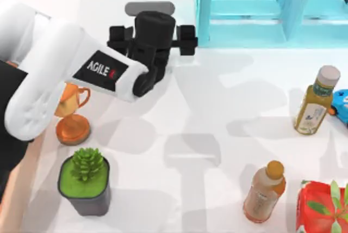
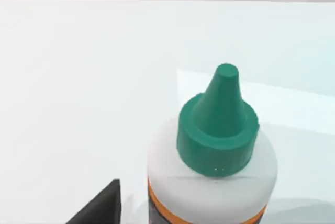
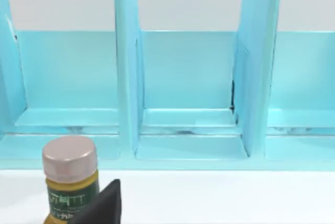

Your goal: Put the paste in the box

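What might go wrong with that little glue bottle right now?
1. The paste is narrow, stands upright and sits very close to the left claw; a slightly off approach could tip it over.
2. The left claw works right beside the cabinet, so a sideways move might bump it.
3. The trophy stands partly under the left arm; a low swing back could knock it down.

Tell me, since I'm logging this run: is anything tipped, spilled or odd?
Nothing stands out. The small white glue bottle with green pointed cap stands upright and capped under the left gripper; the olive-green bottle and tan drink bottle stand capped, nothing spilled.
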Robot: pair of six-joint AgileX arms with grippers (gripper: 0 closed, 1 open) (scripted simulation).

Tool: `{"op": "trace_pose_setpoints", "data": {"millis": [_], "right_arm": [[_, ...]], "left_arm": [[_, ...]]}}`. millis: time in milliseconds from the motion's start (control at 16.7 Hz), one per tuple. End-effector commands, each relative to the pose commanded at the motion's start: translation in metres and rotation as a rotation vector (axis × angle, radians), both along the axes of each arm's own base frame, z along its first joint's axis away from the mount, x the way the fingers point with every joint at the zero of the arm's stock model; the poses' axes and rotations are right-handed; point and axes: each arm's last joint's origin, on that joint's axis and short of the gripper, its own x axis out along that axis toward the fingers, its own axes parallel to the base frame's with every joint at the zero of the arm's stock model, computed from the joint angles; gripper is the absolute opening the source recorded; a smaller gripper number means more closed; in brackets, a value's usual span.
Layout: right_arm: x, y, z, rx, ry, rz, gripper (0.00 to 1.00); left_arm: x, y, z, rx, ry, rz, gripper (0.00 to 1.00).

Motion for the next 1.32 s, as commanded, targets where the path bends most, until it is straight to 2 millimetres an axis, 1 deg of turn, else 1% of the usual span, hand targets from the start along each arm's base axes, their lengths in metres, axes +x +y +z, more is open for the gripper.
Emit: {"op": "trace_pose_setpoints", "data": {"millis": [120,300,420,600,1320], "right_arm": [[0.000,0.000,0.000,0.000,0.000,0.000,1.00],[0.000,0.000,0.000,0.000,0.000,0.000,1.00],[0.000,0.000,0.000,0.000,0.000,0.000,1.00],[0.000,0.000,0.000,0.000,0.000,0.000,1.00],[0.000,0.000,0.000,0.000,0.000,0.000,1.00]], "left_arm": [[0.014,0.003,-0.008,0.000,-0.001,-0.001,1.00],[0.028,0.014,-0.020,-0.002,0.000,0.000,1.00],[0.030,0.019,-0.023,-0.001,0.003,0.002,1.00],[0.030,0.019,-0.023,-0.001,0.003,0.002,1.00],[0.030,0.019,-0.023,-0.001,0.003,0.002,0.10]]}}
